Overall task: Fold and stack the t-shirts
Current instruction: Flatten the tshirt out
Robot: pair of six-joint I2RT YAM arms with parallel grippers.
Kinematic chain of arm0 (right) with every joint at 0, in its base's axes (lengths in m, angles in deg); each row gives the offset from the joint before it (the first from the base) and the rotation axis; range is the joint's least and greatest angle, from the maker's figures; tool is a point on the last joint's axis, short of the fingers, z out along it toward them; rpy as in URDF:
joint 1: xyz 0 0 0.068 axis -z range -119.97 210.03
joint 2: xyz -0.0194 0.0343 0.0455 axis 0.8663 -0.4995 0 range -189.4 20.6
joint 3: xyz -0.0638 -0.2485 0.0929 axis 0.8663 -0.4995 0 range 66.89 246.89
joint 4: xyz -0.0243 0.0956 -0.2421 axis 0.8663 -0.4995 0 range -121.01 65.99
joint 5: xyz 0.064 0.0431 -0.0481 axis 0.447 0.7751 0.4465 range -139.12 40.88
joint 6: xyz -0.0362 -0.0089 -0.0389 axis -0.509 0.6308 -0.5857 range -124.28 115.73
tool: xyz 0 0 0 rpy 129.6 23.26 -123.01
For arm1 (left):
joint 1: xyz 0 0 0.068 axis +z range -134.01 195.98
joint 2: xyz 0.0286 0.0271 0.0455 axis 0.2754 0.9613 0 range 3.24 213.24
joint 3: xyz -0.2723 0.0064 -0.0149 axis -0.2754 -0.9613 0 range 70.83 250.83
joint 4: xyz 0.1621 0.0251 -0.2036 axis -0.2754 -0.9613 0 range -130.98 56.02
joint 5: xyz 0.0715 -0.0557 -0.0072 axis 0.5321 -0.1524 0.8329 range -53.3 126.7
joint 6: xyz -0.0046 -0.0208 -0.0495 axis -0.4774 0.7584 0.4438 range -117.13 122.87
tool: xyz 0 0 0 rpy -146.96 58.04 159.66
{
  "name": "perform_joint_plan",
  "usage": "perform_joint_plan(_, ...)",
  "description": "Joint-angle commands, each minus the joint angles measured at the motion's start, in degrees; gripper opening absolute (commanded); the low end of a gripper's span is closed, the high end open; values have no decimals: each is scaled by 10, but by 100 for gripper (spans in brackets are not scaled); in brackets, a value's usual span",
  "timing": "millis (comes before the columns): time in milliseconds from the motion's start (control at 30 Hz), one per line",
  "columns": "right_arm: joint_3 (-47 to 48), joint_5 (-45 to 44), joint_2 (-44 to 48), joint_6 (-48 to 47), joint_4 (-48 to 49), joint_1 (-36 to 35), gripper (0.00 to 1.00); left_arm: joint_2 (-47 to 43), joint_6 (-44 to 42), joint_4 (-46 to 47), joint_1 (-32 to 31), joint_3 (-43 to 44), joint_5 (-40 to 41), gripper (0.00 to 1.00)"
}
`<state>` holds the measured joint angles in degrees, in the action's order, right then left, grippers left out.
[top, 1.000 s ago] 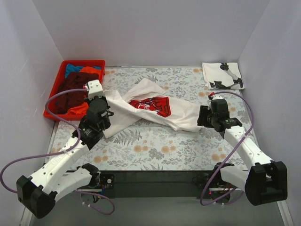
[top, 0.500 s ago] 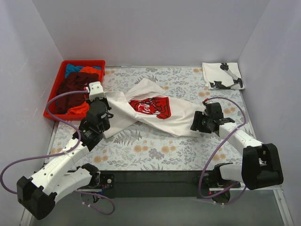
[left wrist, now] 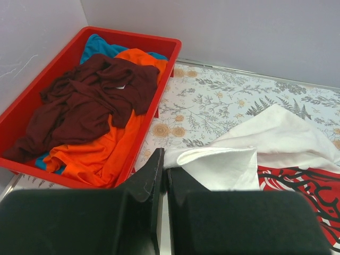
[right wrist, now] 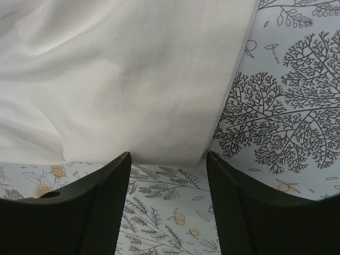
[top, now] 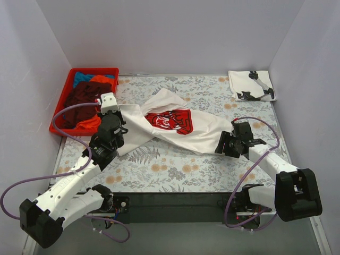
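Observation:
A white t-shirt with a red print (top: 175,123) lies crumpled across the middle of the table. My left gripper (top: 118,112) is shut on its left edge (left wrist: 212,162). My right gripper (top: 222,143) is open at the shirt's right hem (right wrist: 159,106), the hem's corner lying between the fingertips. A folded white t-shirt with black print (top: 251,85) lies at the far right corner. Maroon (top: 81,101), orange (top: 100,79) and blue (top: 82,77) t-shirts lie heaped in the red crate (top: 62,95); they also show in the left wrist view (left wrist: 90,106).
The table has a floral cloth (top: 175,164). The red crate stands at the far left, close to my left gripper. Grey walls close in the table on three sides.
My right gripper has moved nearer and lower, from the shirt's right end to its hem. The left arm and the shirt have hardly moved.

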<state>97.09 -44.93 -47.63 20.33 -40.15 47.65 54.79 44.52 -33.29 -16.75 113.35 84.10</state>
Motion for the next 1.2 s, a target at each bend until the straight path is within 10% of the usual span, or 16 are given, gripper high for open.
perform_joint_plan(0, -8, 20, 8, 23, -6, 3, 66, -10, 3, 14, 7, -3, 1, 0)
perform_joint_plan(267, -11, 55, -31, 29, 39, 2, 56, -13, 7, 13, 11, -5, -6, 0)
perform_joint_plan(433, 47, -15, -15, 2, -10, 6, 11, -24, 0, 24, 14, -10, 10, 0)
perform_joint_plan(533, 129, -83, 12, -36, -72, 22, 1, -38, -6, 36, 14, -18, 19, 0)
perform_joint_plan(700, 285, -153, 22, -86, -199, 34, 2, -65, -18, 68, 17, -38, 25, 0)
perform_joint_plan(1167, 462, -129, -200, -133, -166, 39, 51, 12, 9, 13, 21, -13, -58, 0)
